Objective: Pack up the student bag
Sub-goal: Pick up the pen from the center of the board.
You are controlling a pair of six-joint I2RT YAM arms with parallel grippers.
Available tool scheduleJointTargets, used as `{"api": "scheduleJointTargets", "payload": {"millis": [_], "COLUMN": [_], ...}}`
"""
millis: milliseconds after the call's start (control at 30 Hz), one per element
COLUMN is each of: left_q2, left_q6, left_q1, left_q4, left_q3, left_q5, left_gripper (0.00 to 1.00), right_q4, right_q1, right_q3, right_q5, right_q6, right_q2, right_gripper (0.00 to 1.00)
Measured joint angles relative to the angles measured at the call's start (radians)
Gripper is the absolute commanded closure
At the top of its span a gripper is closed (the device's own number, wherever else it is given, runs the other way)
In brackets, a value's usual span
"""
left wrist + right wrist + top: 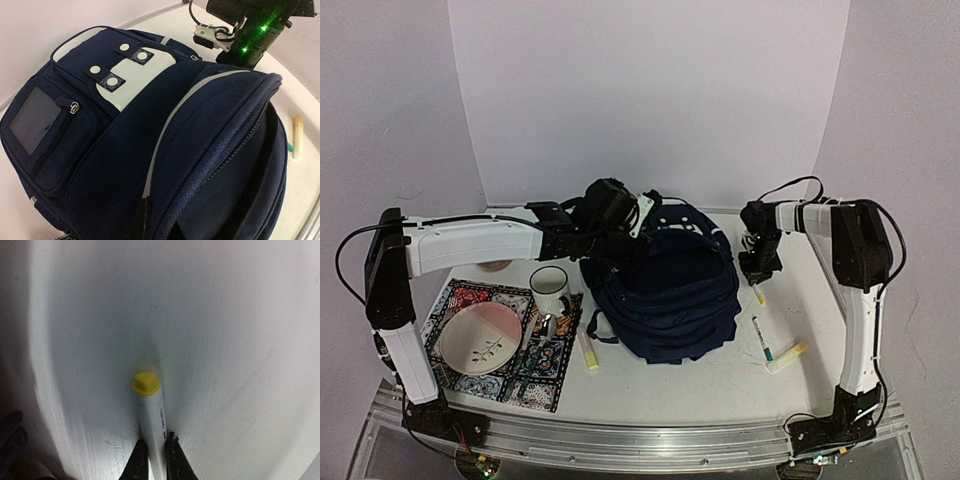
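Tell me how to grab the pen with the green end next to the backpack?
Grip the green-ended pen around the middle of its white barrel, coming straight down, fingers across its thin width. It lies flat on the table, so its sides are likely the only parts open to pinch.

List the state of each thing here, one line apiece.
student bag, main compartment unzipped and gaping, front pocket zipped.
right pincer, shut on the yellow-capped marker.
left pincer, shut.
mug, upright.
plate, right way up on the placemat.
green-capped pen, capped, lying flat.
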Motion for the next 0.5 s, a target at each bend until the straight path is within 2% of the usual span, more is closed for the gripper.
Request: {"api": "scheduleJointTargets", "payload": {"millis": [133, 500], "left_q2": [0.0, 0.0], "left_q6": [0.0, 0.0], "left_q1": [0.001, 0.002], "left_q4": [-0.005, -0.005], "left_q3": [0.0, 0.0], "left_q5": [0.006, 0.01], "left_gripper": [1.0, 1.0], "right_q4": [0.0, -0.015], "right_q1": [0.0, -0.001], "right_q3": [-0.06, -0.227], "right_q5": [-0.022, -0.114], "right_q6": [0.007, 0.026], "right_q2": [-0.037, -0.157], "right_gripper": [1.0, 1.0]}}
